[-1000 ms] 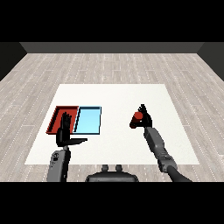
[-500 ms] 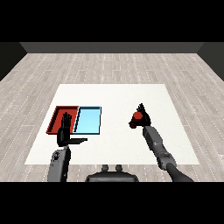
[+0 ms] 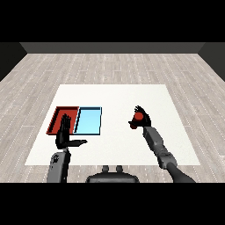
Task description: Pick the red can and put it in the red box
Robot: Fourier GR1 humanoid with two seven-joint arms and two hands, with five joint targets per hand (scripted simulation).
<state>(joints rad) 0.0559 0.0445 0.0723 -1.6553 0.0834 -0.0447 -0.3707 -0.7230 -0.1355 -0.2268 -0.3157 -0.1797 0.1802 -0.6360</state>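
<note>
**Can not yet in hand, tray yet to reach**

Right hand (image 3: 141,119), fingers starting to close on the red can (image 3: 137,117), is over the right half of the white bench (image 3: 114,94), roughly mid-depth, well apart from both trays. Pick is still under way; carry and drop-off remain.

Left hand (image 3: 65,134), fingers straight and pointing up, thumb out to the side, holds nothing, sits at the near rim of the red tray (image 3: 57,117), partly masking it.

Red tray lies nearest the bench's left edge; light blue tray (image 3: 89,121) touches its right side, i.e. between can and goal. Likely route: leftward across bare bench, then over the blue tray. The left hand's spot by the near rim may narrow the approach. Far rim and far side of the bench look open.
</note>
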